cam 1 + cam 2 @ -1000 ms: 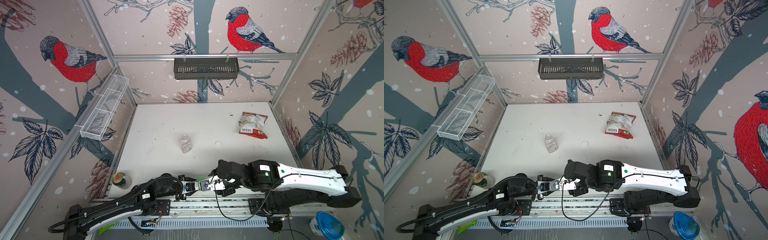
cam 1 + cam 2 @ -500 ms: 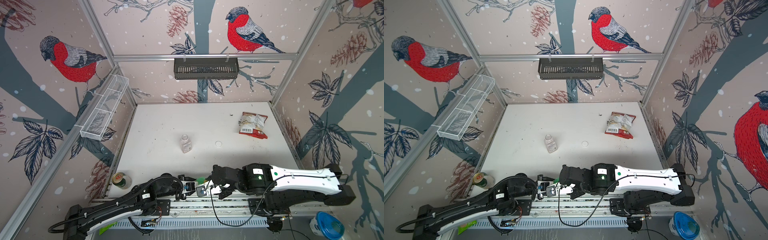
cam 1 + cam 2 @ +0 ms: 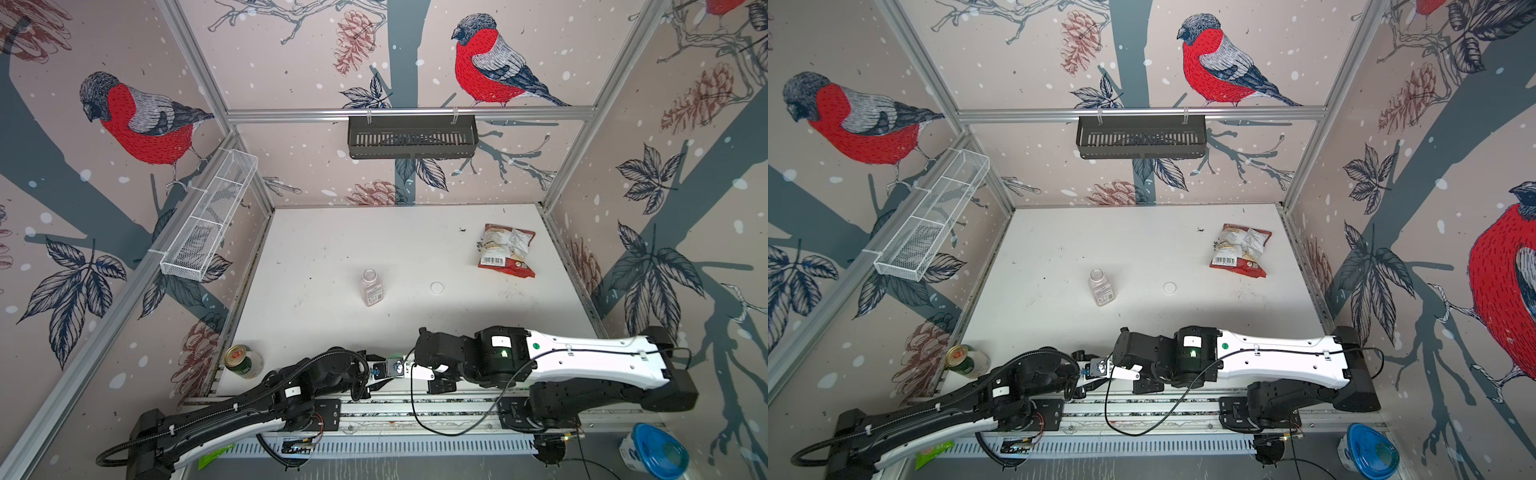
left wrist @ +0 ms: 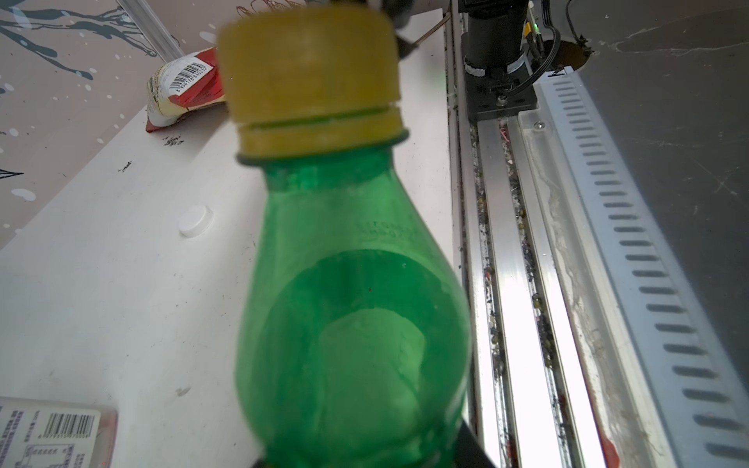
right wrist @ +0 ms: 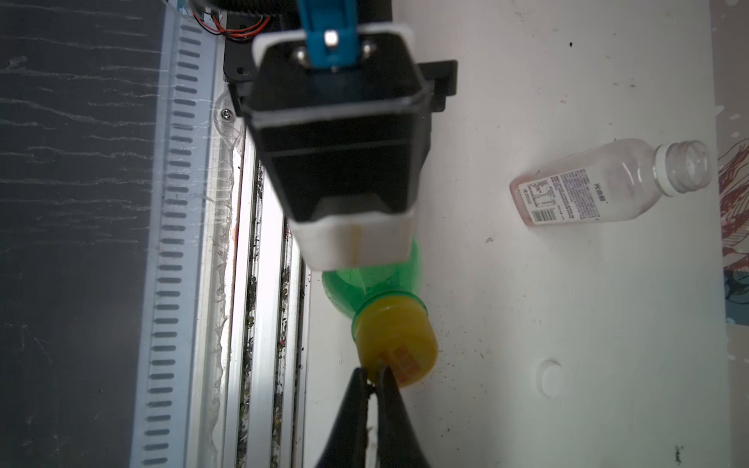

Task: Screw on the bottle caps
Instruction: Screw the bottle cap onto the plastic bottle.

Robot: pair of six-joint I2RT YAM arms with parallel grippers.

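My left gripper (image 5: 356, 247) is shut on the body of the green bottle (image 4: 356, 304), holding it tilted, cap up, over the table's front edge. The orange-yellow cap (image 5: 395, 344) sits on its neck. My right gripper (image 5: 375, 370) is shut with nothing between its fingers, and its tips touch the rim of that cap's end face. In both top views the two grippers meet tip to tip, the left gripper (image 3: 376, 370) and the right gripper (image 3: 409, 368). The clear bottle (image 3: 371, 289) is uncapped at mid-table. The white cap (image 3: 436, 287) lies to its right.
A red snack packet (image 3: 507, 249) lies at the back right. A green-and-gold can (image 3: 241, 360) stands at the front left corner. Metal rails (image 3: 415, 409) run along the front edge. A black basket (image 3: 411, 135) and a white wire basket (image 3: 208, 220) hang on the walls.
My right arm has slid left toward the left gripper, and its jaws have closed at the cap's rim. The left arm has lowered the bottle a little.
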